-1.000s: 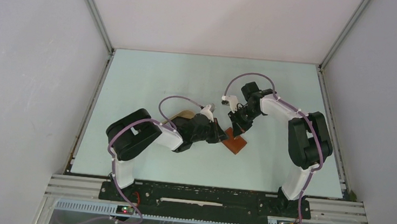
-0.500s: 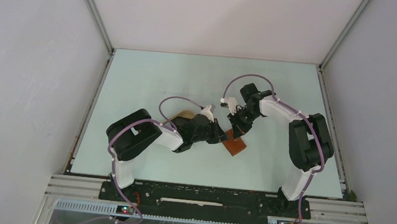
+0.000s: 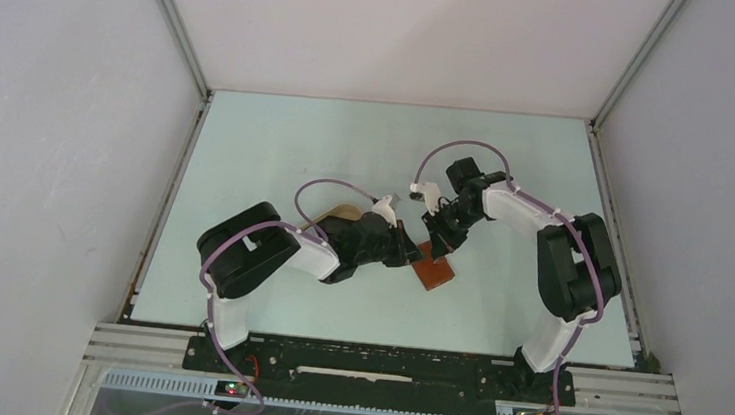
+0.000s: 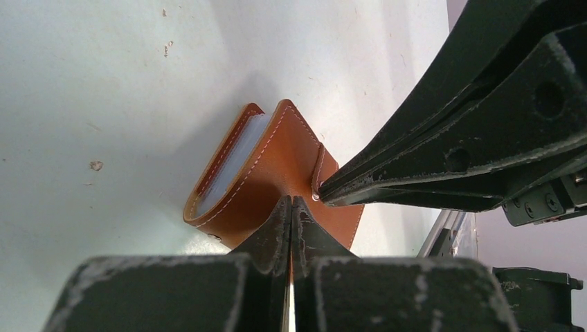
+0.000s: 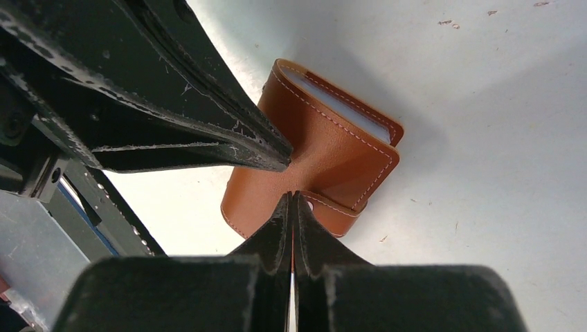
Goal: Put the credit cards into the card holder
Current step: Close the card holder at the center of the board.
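The card holder (image 3: pixel 435 272), a reddish-brown leather wallet, lies folded on the table between both arms. It also shows in the left wrist view (image 4: pixel 271 162) and the right wrist view (image 5: pixel 325 155). Pale edges of plastic sleeves (image 4: pixel 234 160) show inside its fold, also in the right wrist view (image 5: pixel 346 108). My left gripper (image 4: pixel 291 202) is shut, its tips against the wallet's outer cover. My right gripper (image 5: pixel 292 197) is shut, its tips against the cover from the opposite side, next to the strap. The cover dips between the two tips. No loose cards show.
A beige oval tray (image 3: pixel 345 212) lies behind the left arm, mostly hidden by it. The pale green table (image 3: pixel 278 150) is walled by white panels on three sides, with a metal rail at the near edge.
The right arm has shifted slightly right and nearer; the wallet has edged a little with it. Both grippers stay shut at the wallet.
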Robot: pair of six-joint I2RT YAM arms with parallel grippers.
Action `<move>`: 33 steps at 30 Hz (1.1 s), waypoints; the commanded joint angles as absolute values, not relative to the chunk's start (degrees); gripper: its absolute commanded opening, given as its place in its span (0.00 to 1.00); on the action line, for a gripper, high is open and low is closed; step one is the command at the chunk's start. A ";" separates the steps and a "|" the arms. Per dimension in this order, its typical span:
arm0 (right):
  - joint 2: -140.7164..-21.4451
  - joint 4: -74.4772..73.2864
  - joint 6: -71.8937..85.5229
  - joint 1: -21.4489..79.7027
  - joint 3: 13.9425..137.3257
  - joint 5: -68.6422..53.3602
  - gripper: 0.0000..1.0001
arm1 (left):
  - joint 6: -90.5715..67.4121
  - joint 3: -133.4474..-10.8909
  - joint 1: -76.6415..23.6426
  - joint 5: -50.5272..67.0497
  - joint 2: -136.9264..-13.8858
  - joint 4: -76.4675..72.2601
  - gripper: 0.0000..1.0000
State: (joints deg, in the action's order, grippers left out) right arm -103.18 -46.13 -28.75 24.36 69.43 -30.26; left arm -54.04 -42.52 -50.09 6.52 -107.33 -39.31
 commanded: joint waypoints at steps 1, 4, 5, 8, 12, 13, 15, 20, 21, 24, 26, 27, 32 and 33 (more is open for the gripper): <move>-103.07 -46.09 -26.91 26.36 65.81 -30.74 0.00 | -53.61 -42.19 -50.65 5.01 -106.45 -35.95 0.00; -103.53 -45.66 -26.72 26.54 64.76 -29.65 0.00 | -53.64 -42.04 -50.64 4.85 -105.85 -36.03 0.00; -103.80 -45.65 -26.59 26.54 64.60 -29.34 0.00 | -53.68 -41.95 -50.63 4.71 -105.60 -36.10 0.00; -104.07 -45.53 -26.62 26.61 64.13 -28.43 0.00 | -53.62 -41.77 -50.50 4.58 -104.47 -36.12 0.00; -103.80 -45.92 -26.80 26.68 63.50 -27.61 0.00 | -53.53 -41.32 -50.20 4.64 -102.69 -36.12 0.00; -103.32 -45.92 -26.92 26.64 62.95 -27.48 0.00 | -53.45 -41.20 -50.04 4.73 -102.32 -36.12 0.00; -102.17 -45.59 -27.05 26.44 62.36 -26.99 0.00 | -53.31 -40.94 -49.87 4.94 -101.57 -36.04 0.00; -102.01 -46.32 -27.75 23.94 62.29 -29.03 0.00 | -52.72 -40.28 -49.75 5.22 -99.54 -36.12 0.01; -102.08 -46.52 -27.85 23.46 62.31 -29.75 0.00 | -52.53 -40.19 -49.76 5.27 -99.00 -36.12 0.01; -102.70 -47.13 -28.48 22.24 62.51 -32.27 0.00 | -52.09 -39.67 -49.80 5.36 -97.39 -36.12 0.02; -104.05 -48.81 -29.32 21.00 63.26 -35.00 0.00 | -51.84 -39.13 -49.75 5.36 -96.32 -36.32 0.03; -104.79 -49.53 -29.81 20.23 63.58 -36.38 0.00 | -51.85 -38.77 -49.77 5.44 -95.72 -36.70 0.03; -108.63 -52.72 -32.47 16.41 64.92 -42.25 0.00 | -51.87 -37.05 -49.79 5.85 -93.47 -37.18 0.03; -109.08 -53.00 -32.79 15.85 64.94 -42.83 0.00 | -51.92 -36.84 -49.87 5.88 -93.09 -37.18 0.03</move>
State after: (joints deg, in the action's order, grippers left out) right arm -105.73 -47.86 -28.75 17.91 65.10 -41.95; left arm -53.49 -38.20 -50.00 6.02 -96.38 -35.51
